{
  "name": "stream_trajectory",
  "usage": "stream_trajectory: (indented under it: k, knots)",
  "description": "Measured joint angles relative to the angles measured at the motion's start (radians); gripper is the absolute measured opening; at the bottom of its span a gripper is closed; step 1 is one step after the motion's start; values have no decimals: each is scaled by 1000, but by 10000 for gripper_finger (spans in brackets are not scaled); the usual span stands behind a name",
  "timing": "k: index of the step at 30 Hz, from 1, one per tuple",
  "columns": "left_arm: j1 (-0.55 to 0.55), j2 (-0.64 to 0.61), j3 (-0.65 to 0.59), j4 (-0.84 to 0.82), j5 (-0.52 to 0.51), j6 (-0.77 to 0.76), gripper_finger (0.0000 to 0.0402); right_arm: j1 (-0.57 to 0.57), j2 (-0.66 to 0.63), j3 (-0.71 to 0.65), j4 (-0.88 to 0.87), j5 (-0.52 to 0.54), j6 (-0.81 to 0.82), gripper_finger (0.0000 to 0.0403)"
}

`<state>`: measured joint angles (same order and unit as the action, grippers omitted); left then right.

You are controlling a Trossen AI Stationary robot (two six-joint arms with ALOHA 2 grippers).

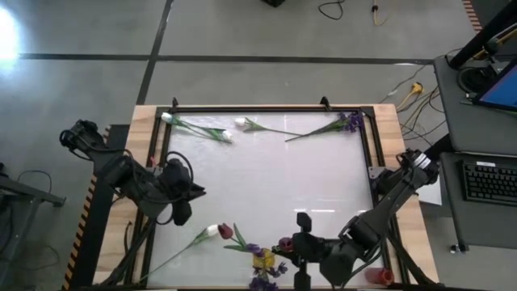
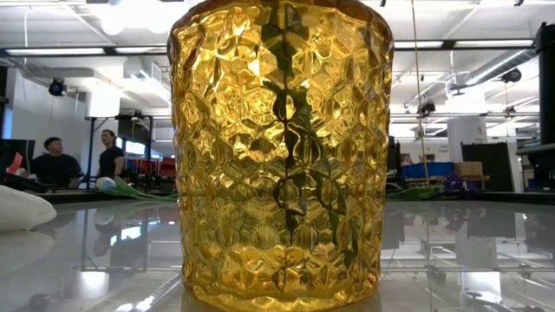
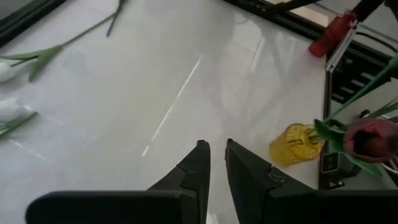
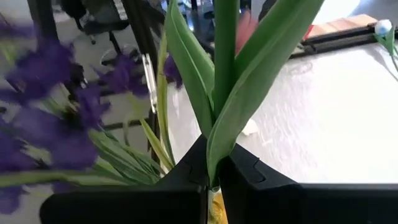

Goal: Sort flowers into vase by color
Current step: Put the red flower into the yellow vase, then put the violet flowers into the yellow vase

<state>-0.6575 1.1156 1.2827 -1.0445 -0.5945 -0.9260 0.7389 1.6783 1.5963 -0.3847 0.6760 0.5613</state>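
Flowers lie scattered on your white tabletop: three white tulips and a purple sprig along the 12 o'clock edge, and one white tulip at 7 o'clock, beside a dark red tulip. The yellow vase stands at the 6 o'clock edge with purple blossoms around it, and it fills the low view, blocking most of the table there. The right gripper hangs over the vase, clamped on a green stem. The left gripper hovers at 8 o'clock, fingers narrowly parted, holding nothing. A black frame borders the surface; the table's centre is open. Beyond the table, two seated people show in the workshop, and a keyboard sits at 3 o'clock.
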Motion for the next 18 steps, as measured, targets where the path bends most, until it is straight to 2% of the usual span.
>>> stream_trajectory:
  k: [5, 7, 14, 18]
  knots:
    - [0, -12, -10, -19, -9, -19, 40, -7, 52, -1, -4, -4, -4, 15]
    - [0, -13, -22, -19, -21, -31, 40, -17, 66, -1, 1, -20, 1, 28]
    - [0, -16, -99, -19, -25, -95, 40, -46, 82, 0, -21, -171, 29, 137]
    - [0, -22, -141, -11, -24, -125, 40, -53, 55, 30, -137, -269, 69, 199]
